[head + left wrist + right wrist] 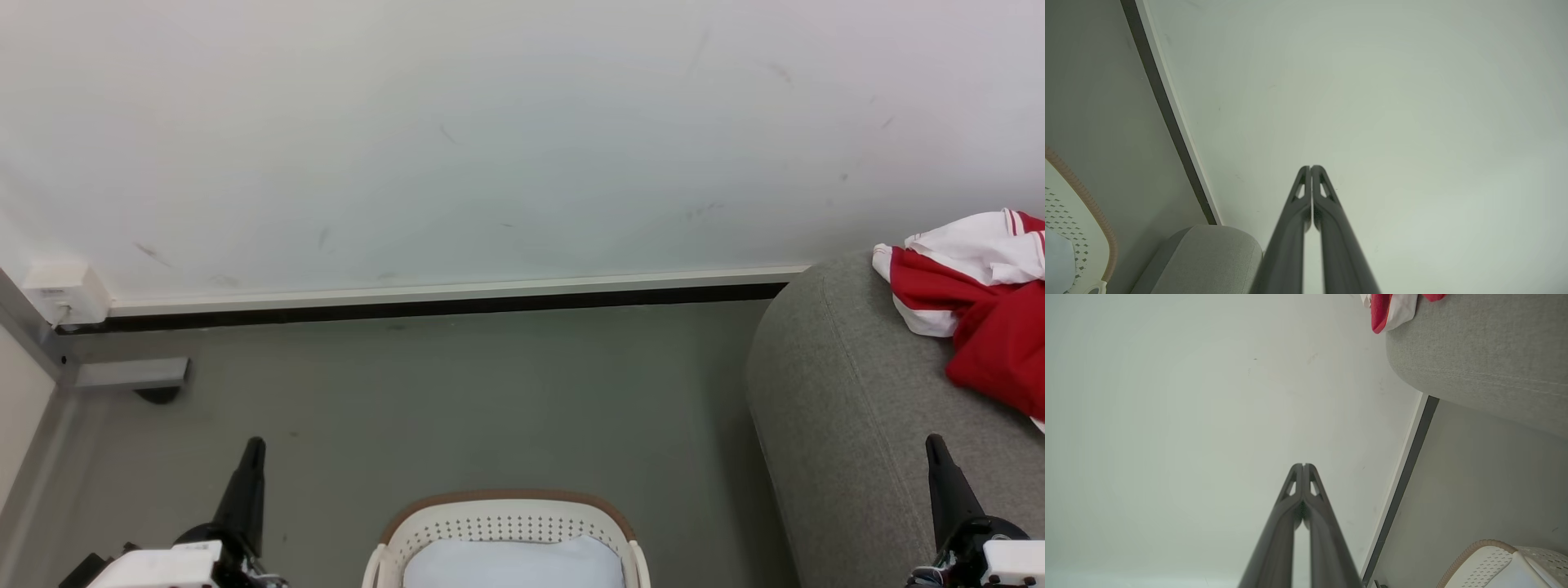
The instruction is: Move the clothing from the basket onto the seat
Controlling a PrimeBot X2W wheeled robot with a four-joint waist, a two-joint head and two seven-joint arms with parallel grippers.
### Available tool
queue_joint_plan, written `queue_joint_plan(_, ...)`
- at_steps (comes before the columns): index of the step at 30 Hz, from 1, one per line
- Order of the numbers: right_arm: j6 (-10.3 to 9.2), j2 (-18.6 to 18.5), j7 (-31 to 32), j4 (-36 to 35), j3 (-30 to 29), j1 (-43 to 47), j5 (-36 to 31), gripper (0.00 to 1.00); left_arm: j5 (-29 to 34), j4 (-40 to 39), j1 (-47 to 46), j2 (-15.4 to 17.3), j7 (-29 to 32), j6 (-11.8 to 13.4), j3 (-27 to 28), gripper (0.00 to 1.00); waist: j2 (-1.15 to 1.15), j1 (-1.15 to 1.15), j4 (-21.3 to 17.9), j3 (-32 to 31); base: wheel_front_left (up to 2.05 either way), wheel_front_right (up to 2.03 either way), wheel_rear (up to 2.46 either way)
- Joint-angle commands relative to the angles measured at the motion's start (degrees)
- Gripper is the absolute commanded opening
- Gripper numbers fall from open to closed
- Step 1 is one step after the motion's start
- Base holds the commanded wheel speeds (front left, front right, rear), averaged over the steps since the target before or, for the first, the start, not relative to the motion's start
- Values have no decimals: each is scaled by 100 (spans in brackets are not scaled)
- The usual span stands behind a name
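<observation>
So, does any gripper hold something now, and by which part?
Nothing is held. The left gripper and the right gripper have jaws shut empty; the clothing lies on the seat.

One basket [506,496], one seat [841,408], one red garment [998,347], one pale cloth [514,565].

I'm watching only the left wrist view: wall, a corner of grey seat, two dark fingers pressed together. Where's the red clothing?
Observer: The red and white garment lies on top of the grey seat, at the right edge of the head view.
Operator: Is the other arm holding it?
Observer: No. The right fingers are shut on nothing, apart from the garment.
Operator: Does any of it hang off?
Observer: A small fold reaches over the seat's rounded edge, as the right wrist view shows.
</observation>
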Motion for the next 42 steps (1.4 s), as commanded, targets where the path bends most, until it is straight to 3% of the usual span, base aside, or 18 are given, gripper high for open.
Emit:
queue_joint_plan(1,-14,-40,18,-28,-24,-73,4,0,-75,-19,-54,9,25,8,14,0,0,0,0,0,0,0,0)
queue_joint_plan(42,-14,-40,18,-28,-23,-73,4,0,-78,-20,-53,10,22,8,10,0,0,0,0,0,0,0,0)
